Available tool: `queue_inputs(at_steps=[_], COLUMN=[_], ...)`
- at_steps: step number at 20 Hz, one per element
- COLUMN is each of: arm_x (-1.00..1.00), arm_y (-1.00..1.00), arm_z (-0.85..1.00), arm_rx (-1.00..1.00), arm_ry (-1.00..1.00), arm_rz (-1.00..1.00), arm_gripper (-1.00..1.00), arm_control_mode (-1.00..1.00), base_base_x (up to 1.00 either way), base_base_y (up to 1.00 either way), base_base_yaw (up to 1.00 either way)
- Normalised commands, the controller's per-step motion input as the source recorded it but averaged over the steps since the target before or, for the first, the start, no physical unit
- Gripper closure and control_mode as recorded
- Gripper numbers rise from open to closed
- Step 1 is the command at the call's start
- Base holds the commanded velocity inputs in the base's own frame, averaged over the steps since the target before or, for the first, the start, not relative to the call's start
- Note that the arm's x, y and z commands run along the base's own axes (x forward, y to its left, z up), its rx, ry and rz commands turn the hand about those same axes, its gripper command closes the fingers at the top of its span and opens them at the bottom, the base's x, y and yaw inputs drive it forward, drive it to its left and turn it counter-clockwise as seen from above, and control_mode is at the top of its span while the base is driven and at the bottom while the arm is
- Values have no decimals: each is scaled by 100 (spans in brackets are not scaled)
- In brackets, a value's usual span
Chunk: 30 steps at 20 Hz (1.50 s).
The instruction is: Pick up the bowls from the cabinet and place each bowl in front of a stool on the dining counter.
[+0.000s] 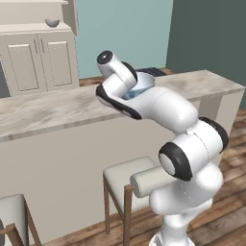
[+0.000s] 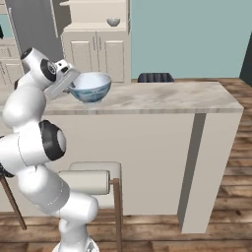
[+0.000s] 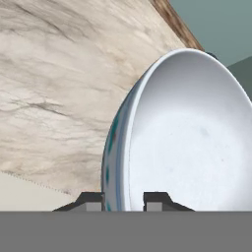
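Your fingers [image 3: 123, 201] clamp the rim of the white, blue-patterned round bowl [image 2: 90, 87] | held over the long beige marbled bench [image 2: 162, 98] | grey speckled bowl [image 2: 113, 22] sits on the cream cabinet [image 2: 98, 49] shelf

Glazed ceramic patterned bowl [image 3: 187, 138] showing a smooth pale inside, marbled stone dining counter [image 2: 162, 98] looking matt, wooden-legged stool [image 1: 126, 182] wearing a cushioned seat

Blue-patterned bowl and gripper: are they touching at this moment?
Touching. In the hand view the gripper has one fingertip on each side of the blue-patterned bowl, pinching its rim. The right base view shows the bowl carried above the dining counter.
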Motion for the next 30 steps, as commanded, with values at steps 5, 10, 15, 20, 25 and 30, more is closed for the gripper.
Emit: queue_inputs(at_steps=[5,10,15,20,25,30], arm_x=[27,26,26,20,12,9], arm_y=[19,21,15,1,0,1], arm_z=[0,-2,-8,-16,-13,-6], arm_rx=[0,0,0,1,7,8], arm_ry=[0,0,0,0,0,-3], arm_rz=[0,0,0,0,0,0], arm_gripper=[100,100,100,100,100,100], arm_control_mode=[-100,-100,-100,-100,-100,-100], base_base_x=[0,0,0,0,0,0], base_base_y=[0,0,0,0,0,0], base_base_yaw=[0,0,0,0,0,0])
